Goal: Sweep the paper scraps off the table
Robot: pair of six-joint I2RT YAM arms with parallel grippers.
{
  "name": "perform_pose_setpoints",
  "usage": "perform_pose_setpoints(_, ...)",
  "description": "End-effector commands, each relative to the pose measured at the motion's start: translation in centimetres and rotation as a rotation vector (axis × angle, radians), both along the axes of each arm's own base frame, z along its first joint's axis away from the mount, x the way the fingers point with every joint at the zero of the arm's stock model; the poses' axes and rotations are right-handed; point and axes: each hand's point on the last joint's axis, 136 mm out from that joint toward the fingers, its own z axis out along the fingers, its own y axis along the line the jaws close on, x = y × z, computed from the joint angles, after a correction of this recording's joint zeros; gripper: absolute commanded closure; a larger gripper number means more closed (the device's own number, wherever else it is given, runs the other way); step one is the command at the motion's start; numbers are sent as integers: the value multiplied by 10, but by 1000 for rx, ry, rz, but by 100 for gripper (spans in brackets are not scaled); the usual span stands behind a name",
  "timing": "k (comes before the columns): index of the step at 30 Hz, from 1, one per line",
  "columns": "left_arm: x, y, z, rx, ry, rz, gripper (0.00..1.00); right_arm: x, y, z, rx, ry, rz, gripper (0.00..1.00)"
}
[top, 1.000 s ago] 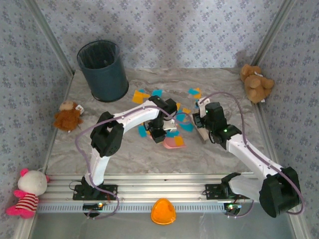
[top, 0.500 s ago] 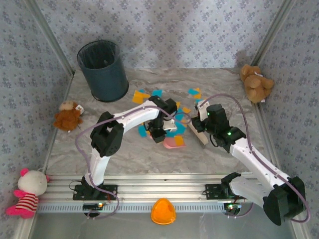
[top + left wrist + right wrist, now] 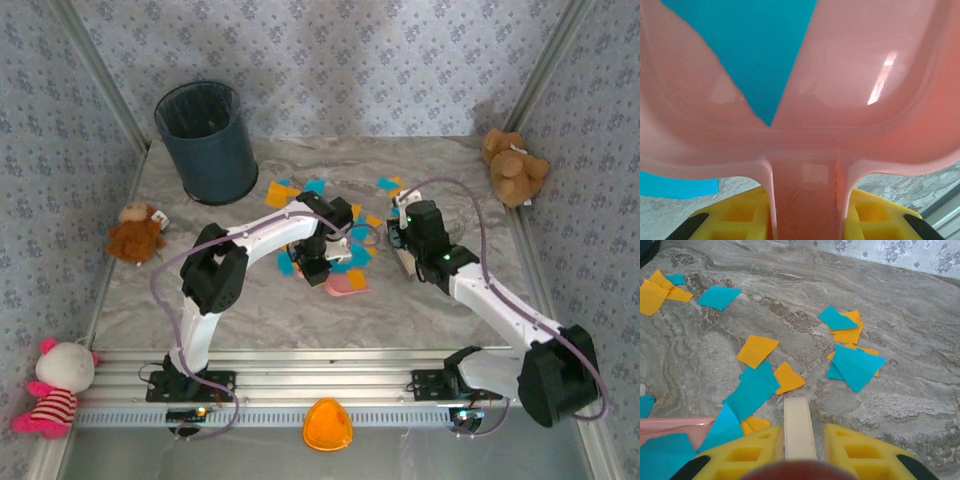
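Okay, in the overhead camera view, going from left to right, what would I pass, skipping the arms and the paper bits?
pink and white plush toy → brown plush monkey → dark bin → pink dustpan → brown teddy bear

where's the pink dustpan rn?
Top view: the pink dustpan is at the middle of the table, its handle gripped in the left claw, paper scraps beside it and the brush in the right claw to its right.
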Motion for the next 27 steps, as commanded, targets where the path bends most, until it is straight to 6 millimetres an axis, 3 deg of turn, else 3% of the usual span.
perform_pose_setpoints(1, 2, 12, 0, 47, -3, 40, 100, 21, 11, 30, 55, -99, -8, 100)
perform_pose_setpoints(6, 1, 12, -1, 45, 0, 44, 100, 23, 24, 16, 54, -45, 37, 100)
perform_pose_setpoints(10, 0, 12, -3, 46, 5, 48, 100, 7, 40, 1, 59, 9, 123, 100)
perform_pose_setpoints(16, -1, 12, -4, 38, 11, 45, 100, -16, 49, -19, 36, 89, 182, 100)
perform_pose_setpoints(27, 2, 10, -4, 31, 2, 53, 100, -48, 58, -20, 101, 117, 220, 100)
